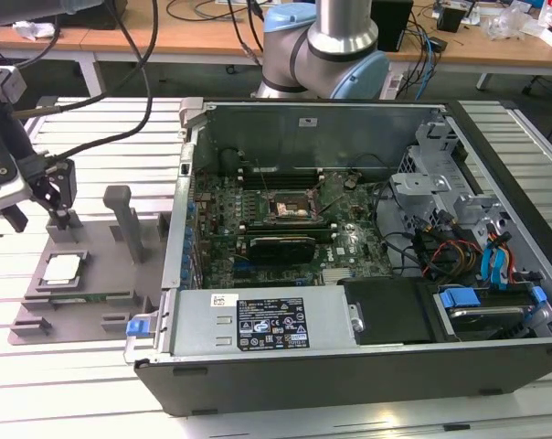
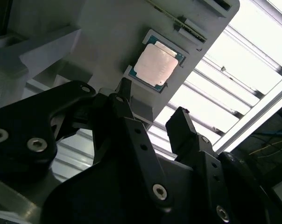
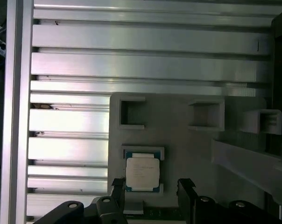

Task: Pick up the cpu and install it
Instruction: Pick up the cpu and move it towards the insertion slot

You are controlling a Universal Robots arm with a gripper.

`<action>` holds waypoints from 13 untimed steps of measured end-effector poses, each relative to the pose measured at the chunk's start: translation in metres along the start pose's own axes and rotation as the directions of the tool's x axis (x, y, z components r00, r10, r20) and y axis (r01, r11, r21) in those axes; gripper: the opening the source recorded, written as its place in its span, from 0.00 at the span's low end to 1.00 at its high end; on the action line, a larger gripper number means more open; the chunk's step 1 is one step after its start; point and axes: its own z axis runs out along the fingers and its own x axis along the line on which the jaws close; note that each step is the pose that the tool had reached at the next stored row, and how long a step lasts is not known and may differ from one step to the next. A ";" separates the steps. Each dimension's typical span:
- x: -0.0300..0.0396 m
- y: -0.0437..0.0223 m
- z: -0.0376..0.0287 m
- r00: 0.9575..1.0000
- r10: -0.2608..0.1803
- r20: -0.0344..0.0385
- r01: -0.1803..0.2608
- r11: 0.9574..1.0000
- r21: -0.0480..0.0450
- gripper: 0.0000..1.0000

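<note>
The cpu (image 1: pixel 59 268), a small square chip with a pale silver top, lies flat in a recess of the grey fixture plate (image 1: pixel 98 315) at the exterior view's left. My gripper (image 1: pixel 59 206) hangs just above and behind it, open, with nothing between its black fingers. In both wrist views the cpu (image 3: pixel 142 172) (image 2: pixel 157 65) sits just beyond the two spread fingertips of the gripper (image 3: pixel 151 186) (image 2: pixel 152 100), apart from them. The dark motherboard socket (image 1: pixel 290 208) lies inside the open computer case (image 1: pixel 349 366).
Upright grey posts (image 1: pixel 121 215) stand on the fixture plate close to my gripper, and a thin green strip (image 1: pixel 84 297) lies in a slot near the cpu. Cables and drive bays (image 1: pixel 468 247) crowd the case's right side. The arm's base (image 1: pixel 322 46) stands behind the case on the slatted metal table (image 1: pixel 66 402).
</note>
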 end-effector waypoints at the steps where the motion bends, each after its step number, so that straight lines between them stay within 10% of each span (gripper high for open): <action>1: 0.0000 0.0000 0.0009 1.000 0.000 0.000 0.000 1.000 0.000 0.57; 13: 0.0001 -0.0001 0.0173 1.000 0.000 0.000 0.000 1.000 0.000 0.57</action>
